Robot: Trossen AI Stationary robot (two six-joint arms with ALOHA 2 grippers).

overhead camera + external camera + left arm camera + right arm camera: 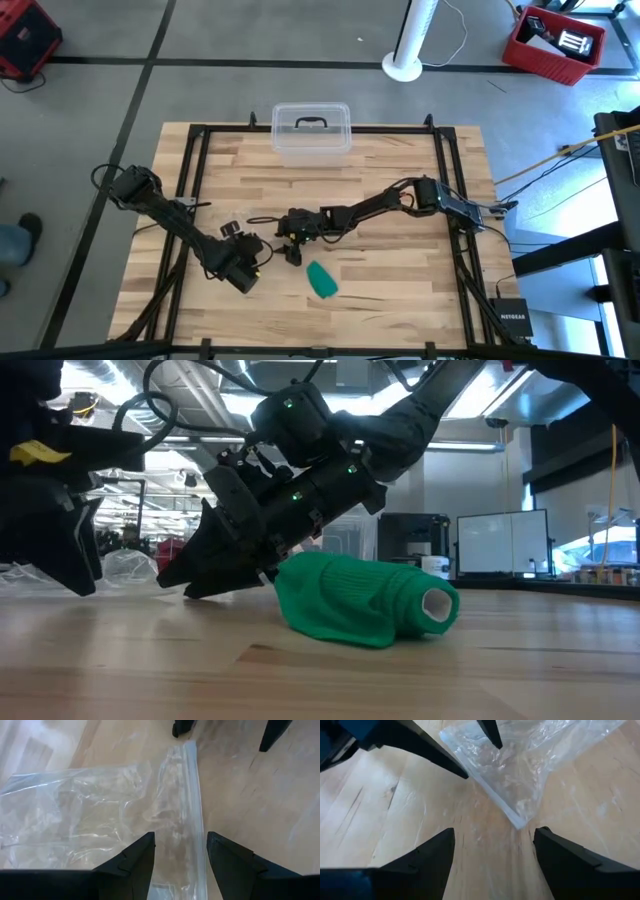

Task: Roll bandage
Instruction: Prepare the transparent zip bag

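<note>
Clear bag [100, 815] and both arms beside bandage [322, 281].

My overhead camera looks straight down on the whole table [400, 180]. My low camera sits at tabletop level, close to the bandage [365, 600], facing the room. My 2 wrist cameras point steeply down, close to the wood, and both frame the same clear plastic bag [100, 805].
</note>
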